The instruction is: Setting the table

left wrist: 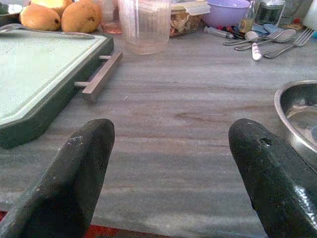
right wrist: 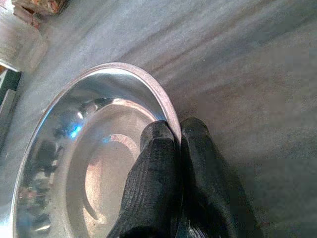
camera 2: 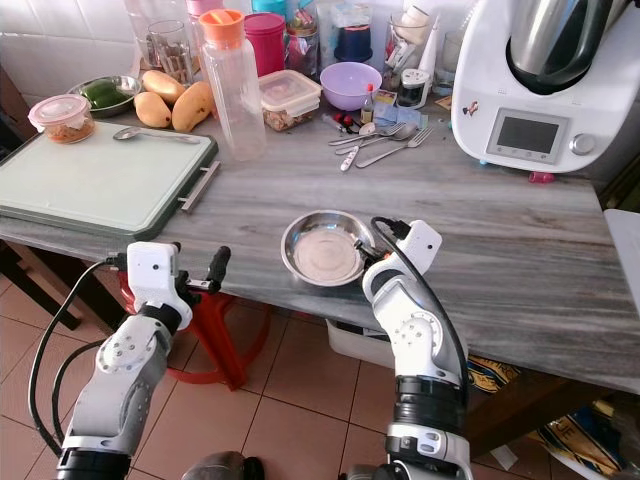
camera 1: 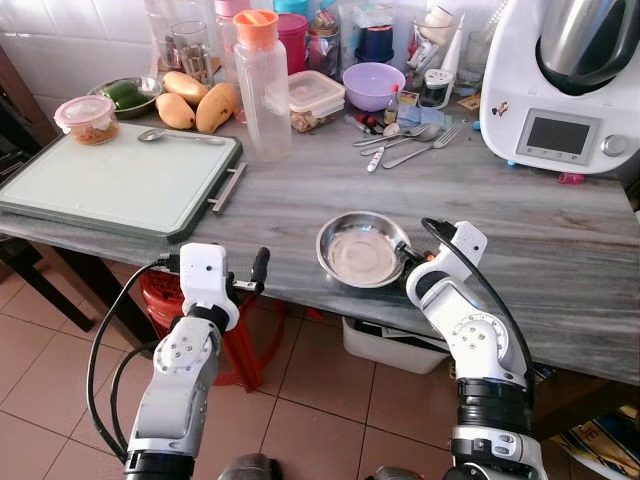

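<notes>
A round steel plate (camera 1: 360,250) lies on the grey marble table (camera 1: 560,250) near its front edge. My right gripper (right wrist: 177,130) is shut on the plate's right rim, one finger inside the rim and one outside. My left gripper (camera 1: 246,279) is open at the table's front edge, left of the plate, with nothing between its fingers (left wrist: 74,168). Spoons and forks (camera 1: 405,140) lie in a loose bunch at the back of the table. A single spoon (camera 1: 180,135) rests on the far edge of the pale green tray (camera 1: 120,185).
A clear bottle with an orange cap (camera 1: 262,85), mangoes (camera 1: 195,100), a purple bowl (camera 1: 373,85) and food boxes crowd the back. A white kitchen machine (camera 1: 560,90) stands at back right. A red stool (camera 1: 245,340) and a white bin (camera 1: 390,345) sit under the table.
</notes>
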`<state>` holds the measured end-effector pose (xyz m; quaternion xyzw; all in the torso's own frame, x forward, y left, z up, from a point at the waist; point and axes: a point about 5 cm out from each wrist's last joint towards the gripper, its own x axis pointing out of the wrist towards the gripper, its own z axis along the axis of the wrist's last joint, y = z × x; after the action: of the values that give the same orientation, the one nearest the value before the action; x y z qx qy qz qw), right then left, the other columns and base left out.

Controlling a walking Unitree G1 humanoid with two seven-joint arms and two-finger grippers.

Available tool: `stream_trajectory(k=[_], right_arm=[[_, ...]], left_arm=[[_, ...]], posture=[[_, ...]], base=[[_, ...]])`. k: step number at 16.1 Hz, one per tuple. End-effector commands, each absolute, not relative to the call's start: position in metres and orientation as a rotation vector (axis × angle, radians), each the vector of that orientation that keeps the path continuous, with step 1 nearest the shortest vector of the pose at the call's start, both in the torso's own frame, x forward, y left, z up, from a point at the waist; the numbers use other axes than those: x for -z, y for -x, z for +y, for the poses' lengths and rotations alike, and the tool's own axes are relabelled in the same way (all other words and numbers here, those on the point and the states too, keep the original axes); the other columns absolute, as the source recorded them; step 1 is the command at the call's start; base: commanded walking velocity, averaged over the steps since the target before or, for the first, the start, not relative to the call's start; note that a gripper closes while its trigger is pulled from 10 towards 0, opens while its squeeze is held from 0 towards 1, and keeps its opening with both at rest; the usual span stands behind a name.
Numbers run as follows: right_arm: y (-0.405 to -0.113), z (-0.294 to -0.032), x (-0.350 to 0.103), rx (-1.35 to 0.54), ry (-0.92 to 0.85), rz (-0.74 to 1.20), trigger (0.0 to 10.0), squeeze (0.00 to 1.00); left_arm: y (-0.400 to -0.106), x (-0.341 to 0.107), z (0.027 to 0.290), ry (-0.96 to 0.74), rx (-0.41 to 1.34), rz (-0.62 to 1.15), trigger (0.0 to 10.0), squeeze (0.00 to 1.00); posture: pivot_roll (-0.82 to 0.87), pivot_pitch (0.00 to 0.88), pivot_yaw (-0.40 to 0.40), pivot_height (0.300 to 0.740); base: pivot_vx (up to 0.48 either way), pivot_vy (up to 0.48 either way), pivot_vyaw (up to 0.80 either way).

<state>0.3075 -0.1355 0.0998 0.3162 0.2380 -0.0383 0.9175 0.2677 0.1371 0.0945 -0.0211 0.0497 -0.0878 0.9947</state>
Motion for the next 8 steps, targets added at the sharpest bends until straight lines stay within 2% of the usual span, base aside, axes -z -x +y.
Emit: stream_trajectory(k=[1, 2, 3, 8], right_arm=[[-0.3, -0.134, -0.083, 0.101, -0.624, 0.585, 10.0, 0.0], [-0.299, -0.134, -0.083, 0.11, -0.623, 0.583, 10.0, 0.58], [-0.298, -0.136, -0.082, 0.119, -0.621, 0.582, 10.0, 1.0], [-0.3, -0.146, -0.085, 0.161, -0.588, 0.534, 10.0, 1.0]], left_arm=[[-0.27, -0.096, 0.137, 0.026, 0.19, 0.095, 10.0, 0.0], [-0.27, -0.096, 0.137, 0.025, 0.191, 0.095, 10.0, 0.0], [-0.27, -0.096, 0.137, 0.024, 0.19, 0.095, 10.0, 0.0], [-0.27, -0.096, 0.137, 0.017, 0.19, 0.096, 10.0, 0.0]], posture=[[-0.04, 0.0, 0.032, 0.74], [-0.04, 0.0, 0.032, 0.74], [-0.04, 0.0, 0.032, 0.74], [-0.03, 0.0, 0.034, 0.74]], base=[[0.0, 0.0, 0.0], [0.0, 0.0, 0.0], [0.0, 0.0, 0.0], [0.0, 0.0, 0.0]])
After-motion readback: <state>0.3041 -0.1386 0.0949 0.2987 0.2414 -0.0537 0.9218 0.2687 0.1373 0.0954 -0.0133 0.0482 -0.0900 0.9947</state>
